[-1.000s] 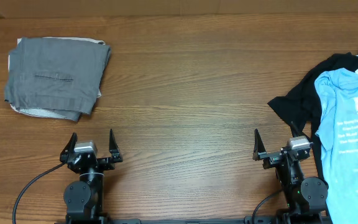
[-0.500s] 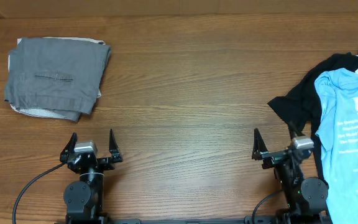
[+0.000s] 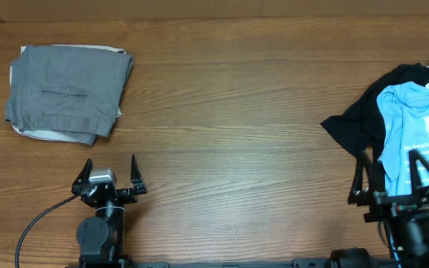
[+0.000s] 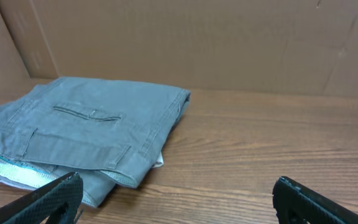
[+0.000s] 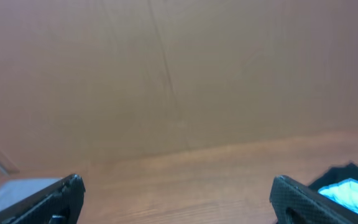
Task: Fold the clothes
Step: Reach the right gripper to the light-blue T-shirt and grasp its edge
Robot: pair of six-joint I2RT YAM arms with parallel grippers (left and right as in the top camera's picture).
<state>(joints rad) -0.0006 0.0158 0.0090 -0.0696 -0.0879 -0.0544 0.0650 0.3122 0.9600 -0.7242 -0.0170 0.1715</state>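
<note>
The clothes are a light blue T-shirt (image 3: 415, 123) with small white text. It lies spread at the table's right edge, partly over a black garment (image 3: 356, 123), and runs out of the overhead view. A corner of the T-shirt (image 5: 353, 190) shows at the lower right of the blurred right wrist view. My right gripper (image 3: 387, 170) hangs open above the near left edge of the two garments, with nothing between its fingers. Far to the left, at the table's front, my left gripper (image 3: 110, 168) stands open and empty.
A folded pile of grey trousers (image 3: 65, 93) lies at the back left on something white, and it fills the left of the left wrist view as the grey trousers (image 4: 92, 130). A brown cardboard wall (image 4: 229, 43) closes the far side of the wooden table (image 3: 229, 112).
My right arm has lifted and swung right towards the garments, and its gripper now looks larger in the overhead view. It stays open. The left arm and the clothes have not moved.
</note>
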